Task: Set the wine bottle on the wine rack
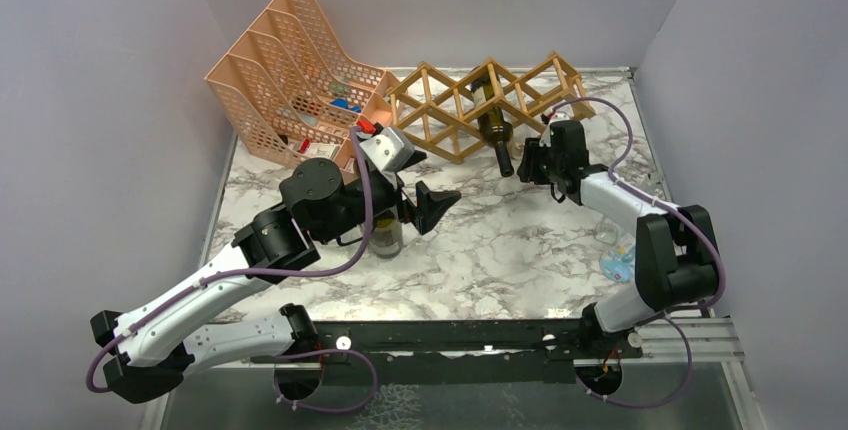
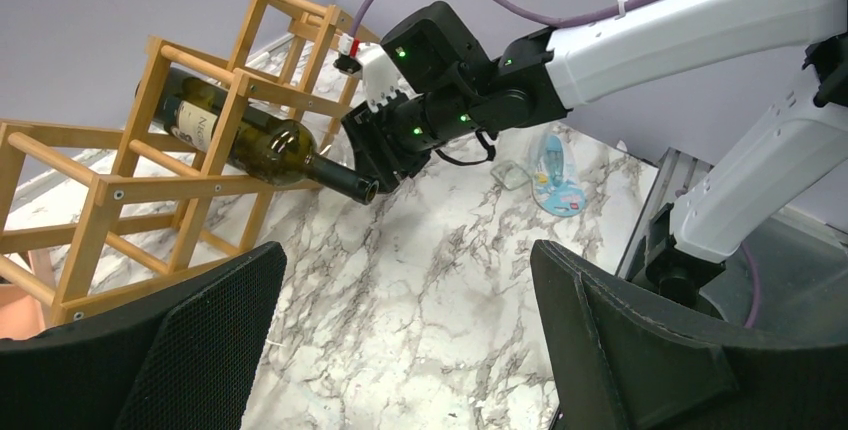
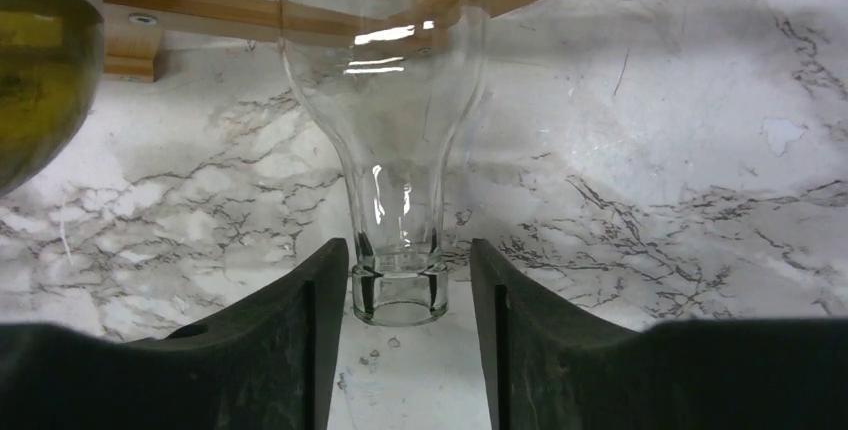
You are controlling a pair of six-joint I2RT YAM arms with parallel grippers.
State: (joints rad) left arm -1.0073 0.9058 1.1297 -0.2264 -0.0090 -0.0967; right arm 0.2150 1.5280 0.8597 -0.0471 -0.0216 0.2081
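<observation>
Right hand (image 3: 408, 262): its two black fingers are drawn close on either side of the mouth of a clear bottle (image 3: 400, 150). The left finger looks to be touching the rim. A sliver of marble worktop (image 3: 650, 150) shows between the right finger and the glass, so the hand is narrowed around the mouth but not clamped. The clear bottle points its neck at this hand. Its body is cut off at the top of the wrist view, and it is hard to make out from above.

Just left of it, one green wine bottle (image 1: 492, 115) lies in a diamond cell of the single wooden wine rack (image 1: 430, 110). Its long axis runs from the back wall toward the arms, neck forward and tipped a little down. The mouth juts out past the rack front, close beside the right hand. Its base is hidden behind slats.

Left hand (image 2: 405, 260): fingers wide apart, holding nothing, above the worktop.

A third, small bottle (image 1: 386, 238) stands under the left arm, mostly hidden. One peach file organizer (image 1: 290, 60) stands at the back left. A pale blue item (image 2: 555, 175) near the right arm is too small to identify.
</observation>
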